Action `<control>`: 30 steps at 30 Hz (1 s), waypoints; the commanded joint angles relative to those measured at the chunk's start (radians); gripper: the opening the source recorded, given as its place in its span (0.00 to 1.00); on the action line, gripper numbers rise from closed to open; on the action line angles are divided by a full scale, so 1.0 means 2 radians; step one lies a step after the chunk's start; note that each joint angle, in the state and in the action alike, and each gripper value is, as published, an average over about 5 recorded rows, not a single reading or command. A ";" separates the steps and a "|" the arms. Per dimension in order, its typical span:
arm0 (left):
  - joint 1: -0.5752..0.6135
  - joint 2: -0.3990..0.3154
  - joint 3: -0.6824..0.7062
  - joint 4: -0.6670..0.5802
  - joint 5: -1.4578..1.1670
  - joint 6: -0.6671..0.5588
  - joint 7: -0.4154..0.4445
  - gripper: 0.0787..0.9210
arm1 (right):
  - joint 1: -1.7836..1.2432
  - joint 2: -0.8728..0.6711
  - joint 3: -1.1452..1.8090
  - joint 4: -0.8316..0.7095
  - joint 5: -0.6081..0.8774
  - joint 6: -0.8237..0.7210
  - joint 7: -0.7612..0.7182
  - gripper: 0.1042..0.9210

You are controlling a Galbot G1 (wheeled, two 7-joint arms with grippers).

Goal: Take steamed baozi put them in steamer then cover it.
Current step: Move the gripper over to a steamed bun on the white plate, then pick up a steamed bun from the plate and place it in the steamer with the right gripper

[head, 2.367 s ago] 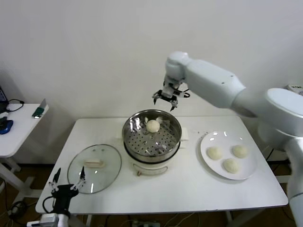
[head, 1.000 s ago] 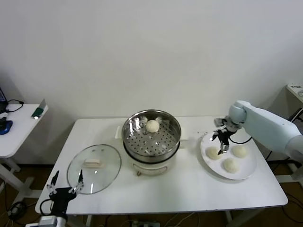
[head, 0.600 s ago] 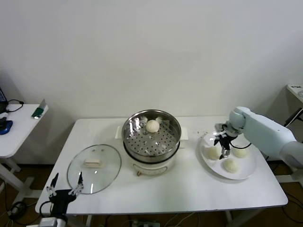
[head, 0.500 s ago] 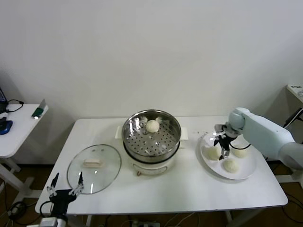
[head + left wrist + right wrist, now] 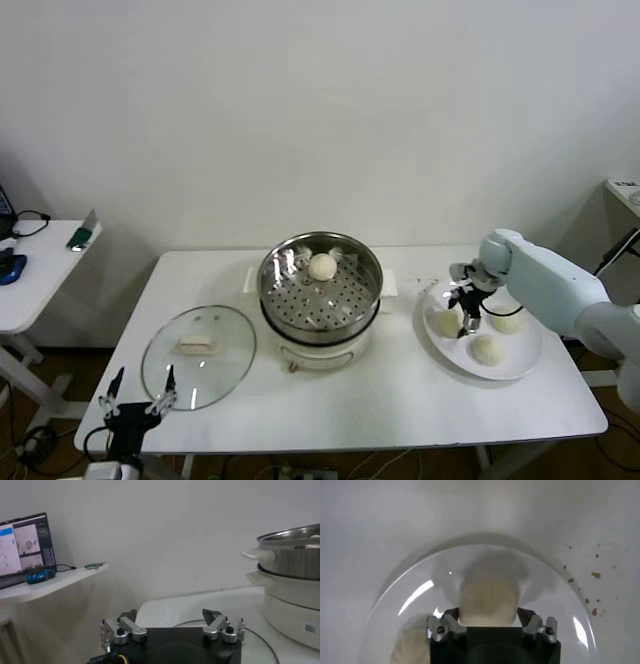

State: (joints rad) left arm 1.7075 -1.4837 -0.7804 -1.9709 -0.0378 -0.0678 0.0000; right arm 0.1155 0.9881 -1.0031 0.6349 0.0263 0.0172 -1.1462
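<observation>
Right gripper (image 5: 488,626) on a plated bun

Its jaws grasp a smooth, rounded steamed baozi (image 5: 487,599) on the glossy white plate (image 5: 525,362); beyond, one bun lies in the perforated steel steamer (image 5: 320,290), and the left gripper (image 5: 135,401) hangs released.

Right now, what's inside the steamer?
One baozi sits at the back of the steamer on its perforated floor; the near wall hides the floor's front edge.
</observation>
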 commanded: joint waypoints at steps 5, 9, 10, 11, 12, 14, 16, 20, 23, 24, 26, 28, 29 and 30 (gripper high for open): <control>0.004 -0.001 -0.001 -0.002 -0.002 -0.002 0.000 0.88 | 0.024 -0.007 -0.012 0.016 0.022 -0.002 -0.002 0.75; 0.007 -0.001 0.000 -0.005 -0.002 -0.002 0.000 0.88 | 0.081 -0.012 -0.052 0.034 0.067 -0.009 -0.001 0.74; 0.007 -0.001 0.001 -0.006 -0.002 -0.002 0.000 0.88 | 0.100 -0.013 -0.067 0.038 0.084 -0.011 -0.001 0.73; 0.008 -0.002 0.002 -0.007 -0.002 -0.002 0.000 0.88 | 0.121 -0.012 -0.085 0.042 0.104 -0.015 -0.001 0.74; 0.008 -0.002 0.004 -0.007 -0.001 -0.002 -0.001 0.88 | 0.141 -0.012 -0.101 0.046 0.122 -0.018 -0.001 0.74; 0.008 -0.003 0.009 -0.008 0.000 -0.002 -0.001 0.88 | 0.184 -0.008 -0.136 0.053 0.159 -0.023 -0.004 0.74; 0.008 -0.005 0.014 -0.010 0.003 -0.003 -0.001 0.88 | 0.224 -0.002 -0.168 0.060 0.189 -0.026 -0.007 0.74; 0.008 -0.006 0.023 -0.016 0.011 -0.004 -0.001 0.88 | 0.292 0.017 -0.217 0.077 0.252 -0.040 -0.008 0.75; 0.007 -0.003 0.028 -0.018 0.012 -0.004 -0.001 0.88 | 0.333 0.037 -0.251 0.097 0.296 -0.054 -0.005 0.75; 0.007 -0.003 0.029 -0.018 0.012 -0.004 -0.001 0.88 | 0.344 0.046 -0.262 0.105 0.309 -0.059 -0.003 0.75; 0.007 -0.002 0.032 -0.017 0.012 -0.005 -0.001 0.88 | 0.359 0.065 -0.277 0.118 0.334 -0.068 0.000 0.75; 0.009 -0.003 0.036 -0.016 0.013 -0.007 -0.002 0.88 | 0.367 0.087 -0.287 0.131 0.364 -0.081 0.006 0.75; 0.010 -0.004 0.038 -0.016 0.014 -0.008 -0.004 0.88 | 0.367 0.097 -0.289 0.136 0.379 -0.088 0.009 0.75; 0.010 -0.005 0.039 -0.016 0.015 -0.008 -0.006 0.88 | 0.367 0.108 -0.290 0.141 0.393 -0.096 0.013 0.76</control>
State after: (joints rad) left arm 1.7236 -1.4894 -0.7254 -2.0028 -0.0184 -0.0797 -0.0028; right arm 0.6578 1.0760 -1.4214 0.8238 0.5346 -0.0956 -1.1423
